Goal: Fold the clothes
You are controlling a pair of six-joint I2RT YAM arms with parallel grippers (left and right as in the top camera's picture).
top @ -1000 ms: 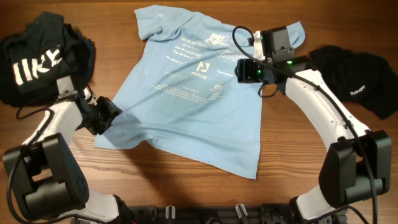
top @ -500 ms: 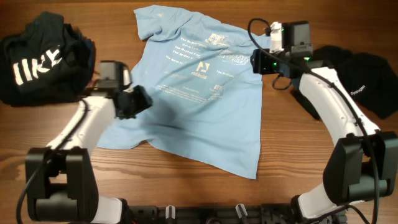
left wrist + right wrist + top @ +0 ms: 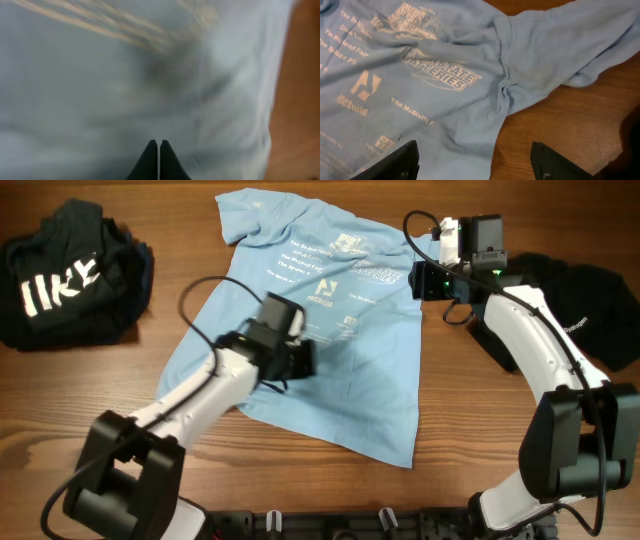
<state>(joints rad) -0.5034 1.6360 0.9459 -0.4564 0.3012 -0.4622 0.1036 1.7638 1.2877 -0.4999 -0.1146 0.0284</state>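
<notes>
A light blue T-shirt (image 3: 350, 395) with pale print lies spread on the wooden table, its right sleeve (image 3: 560, 40) bunched at the armpit. My left gripper (image 3: 303, 358) hovers over the shirt's middle. In the left wrist view its jaws (image 3: 159, 142) are pressed together with nothing visible between them, above blurred blue cloth (image 3: 100, 90). My right gripper (image 3: 418, 280) stands open over the shirt's right side, near the sleeve seam. In the right wrist view the gripper (image 3: 474, 146) has one finger over the cloth (image 3: 445, 100) and the other over bare wood.
A crumpled black garment with white letters (image 3: 70, 275) lies at the far left. Another black garment (image 3: 585, 305) lies at the far right, its edge showing in the right wrist view (image 3: 632, 145). Bare wood table (image 3: 120, 380) surrounds the shirt.
My left arm swung from the shirt's lower left hem to over its middle, and its jaws closed. My right gripper shifted slightly right, still open.
</notes>
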